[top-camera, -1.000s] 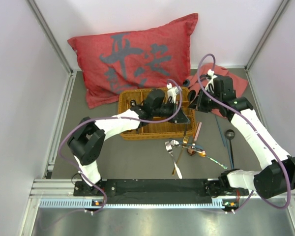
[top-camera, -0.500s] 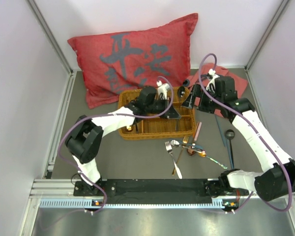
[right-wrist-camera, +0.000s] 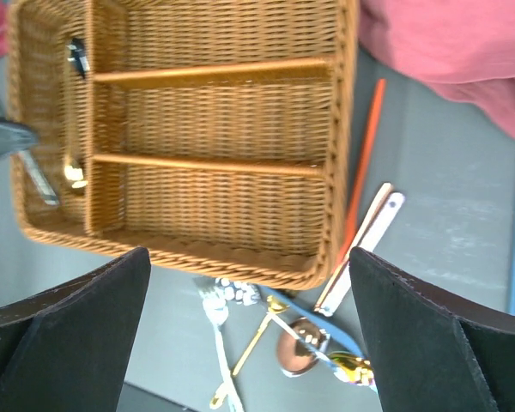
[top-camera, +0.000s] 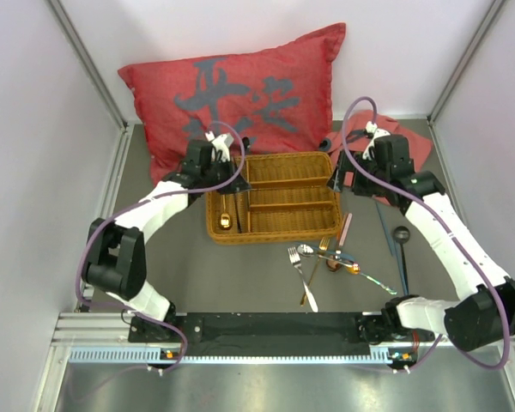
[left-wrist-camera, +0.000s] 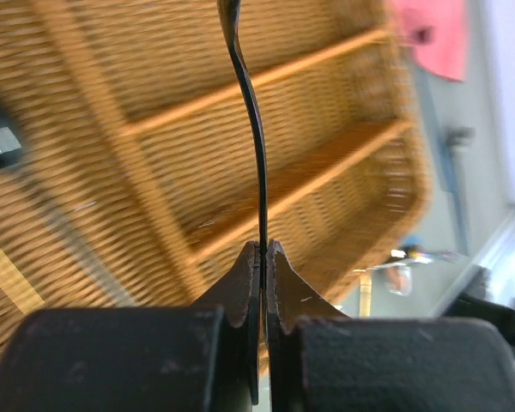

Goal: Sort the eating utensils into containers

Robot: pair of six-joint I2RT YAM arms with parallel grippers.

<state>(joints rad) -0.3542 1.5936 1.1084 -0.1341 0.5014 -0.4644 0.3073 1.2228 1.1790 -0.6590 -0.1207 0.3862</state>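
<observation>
— Where's the black utensil?
— Clamped in my left pincer, shaft pointing away, over the wicker tray's left end; long compartment lies just beneath, I judge. Right pincer gapes, farther off.

Large dark grey-blue brush-stroke characters of an East Asian script are printed across the red cushion. They are seen at a slant, and their reading cannot be told with certainty. No other writing can be read.
</observation>
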